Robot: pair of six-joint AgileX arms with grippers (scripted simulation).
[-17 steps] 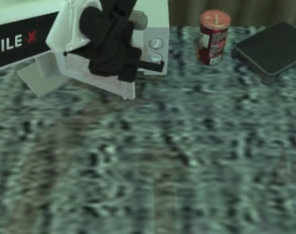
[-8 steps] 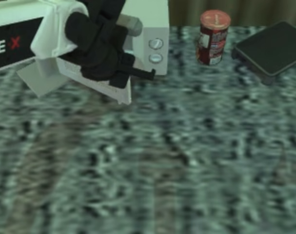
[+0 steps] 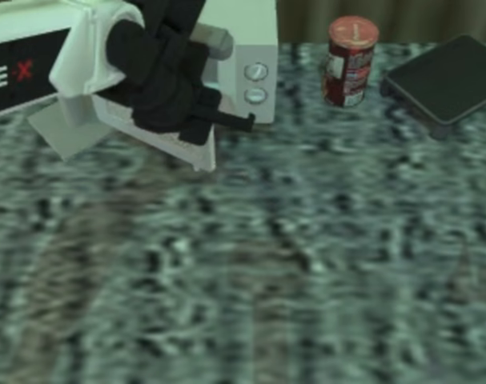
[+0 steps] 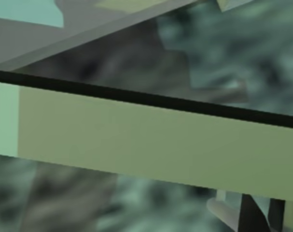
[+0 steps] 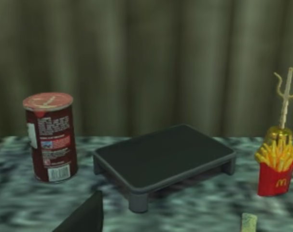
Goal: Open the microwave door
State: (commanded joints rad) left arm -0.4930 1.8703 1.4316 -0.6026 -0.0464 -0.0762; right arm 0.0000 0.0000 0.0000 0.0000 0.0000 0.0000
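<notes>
At the far left of the worktop (image 3: 307,264), the left end effector (image 3: 226,122) hung over the microwave door (image 3: 196,149), which stood swung out from the microwave (image 3: 247,32); whether its fingers gripped the panel could not be told. A red can (image 3: 351,62) and dark slab (image 3: 451,76) stood to the right.

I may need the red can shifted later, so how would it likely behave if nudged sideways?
The red can stands upright and tall for its base, so a high push would probably tip it. Once down, its round body would likely roll. It looks rigid, and the dark slab nearby leaves little room on that side.
</notes>
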